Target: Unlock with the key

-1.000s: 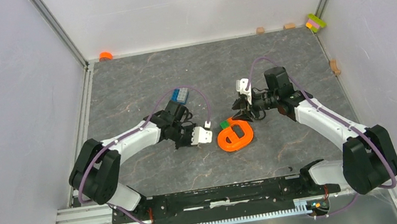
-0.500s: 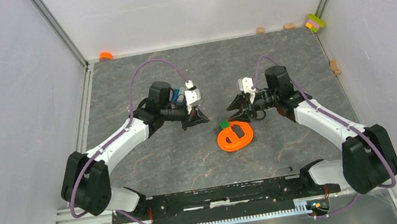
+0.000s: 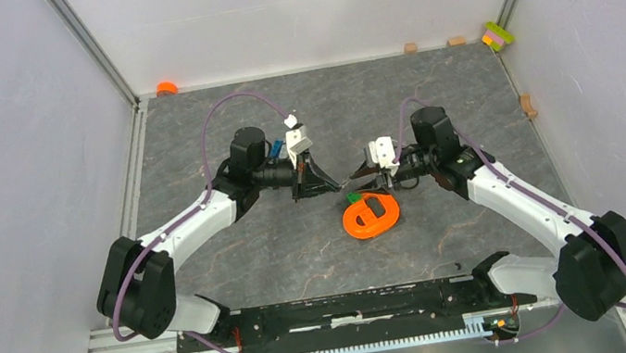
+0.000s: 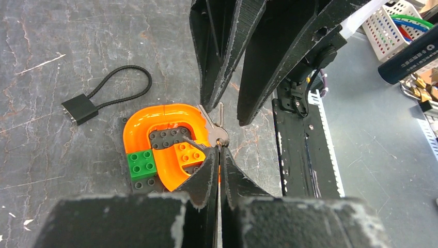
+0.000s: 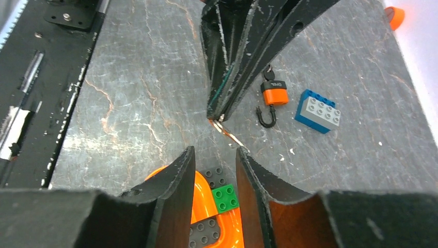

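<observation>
My left gripper (image 3: 332, 187) (image 4: 218, 150) is shut on the key (image 4: 213, 128), whose silvery blade (image 5: 229, 134) sticks out past its tips above the table. Facing it tip to tip, my right gripper (image 3: 361, 172) (image 5: 213, 157) is open, with nothing between its fingers. The blade ends just short of them. The small orange padlock (image 5: 273, 96) with a black shackle lies on the table beneath the left gripper. A small black lock on a thin cable loop (image 4: 79, 110) lies on the right arm's side.
An orange ring-shaped piece (image 3: 371, 216) on dark studded plates, with a green brick (image 4: 142, 164), lies just below both grippers. A blue and grey brick (image 5: 317, 111) sits near the padlock. Small blocks (image 3: 410, 48) and an orange cap (image 3: 166, 88) line the back wall.
The left arm has swung up and away from the orange ring piece and now points at the right gripper. The right gripper has moved left toward it and narrowed a little.
</observation>
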`<state>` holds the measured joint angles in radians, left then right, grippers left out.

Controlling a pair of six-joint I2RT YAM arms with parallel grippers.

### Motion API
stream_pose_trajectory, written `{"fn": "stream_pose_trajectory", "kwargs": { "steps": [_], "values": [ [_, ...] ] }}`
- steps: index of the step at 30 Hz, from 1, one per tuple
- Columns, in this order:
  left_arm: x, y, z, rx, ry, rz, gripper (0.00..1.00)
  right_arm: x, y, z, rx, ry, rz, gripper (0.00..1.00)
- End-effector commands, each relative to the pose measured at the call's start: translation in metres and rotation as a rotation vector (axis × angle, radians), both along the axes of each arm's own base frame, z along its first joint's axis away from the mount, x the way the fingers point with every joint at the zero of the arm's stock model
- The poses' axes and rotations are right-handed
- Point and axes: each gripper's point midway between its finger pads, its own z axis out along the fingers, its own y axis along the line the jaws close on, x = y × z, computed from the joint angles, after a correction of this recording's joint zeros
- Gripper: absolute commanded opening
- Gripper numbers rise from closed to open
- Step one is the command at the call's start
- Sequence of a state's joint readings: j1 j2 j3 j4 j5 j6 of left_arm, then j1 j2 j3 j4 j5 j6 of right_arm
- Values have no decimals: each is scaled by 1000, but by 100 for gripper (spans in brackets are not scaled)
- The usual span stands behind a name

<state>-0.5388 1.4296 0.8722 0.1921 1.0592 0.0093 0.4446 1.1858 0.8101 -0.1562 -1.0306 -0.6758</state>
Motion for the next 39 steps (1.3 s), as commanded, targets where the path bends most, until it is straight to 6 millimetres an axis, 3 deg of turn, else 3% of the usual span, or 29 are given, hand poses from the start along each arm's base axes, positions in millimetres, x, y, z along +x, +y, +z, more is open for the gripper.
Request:
{"fn": "stream_pose_trajectory", "kwargs": {
  "steps": [1, 6, 11, 25, 39],
  "values": [
    [-10, 0, 5, -32, 14, -40, 2, 12, 1, 21, -5, -106, -31, 39],
    [-10, 1, 5, -28, 1, -38, 2, 10, 5, 22, -2, -98, -13, 38],
    [-9, 1, 4, -23, 0, -34, 2, 1, 8, 19, -3, -83, 24, 29],
    [-9, 1, -1, -11, 13, -29, 2, -5, 12, 18, -16, -92, 49, 23],
    [-12, 1, -6, -2, 40, -46, 2, 2, 11, 18, -34, -119, 7, 0]
  ]
}}
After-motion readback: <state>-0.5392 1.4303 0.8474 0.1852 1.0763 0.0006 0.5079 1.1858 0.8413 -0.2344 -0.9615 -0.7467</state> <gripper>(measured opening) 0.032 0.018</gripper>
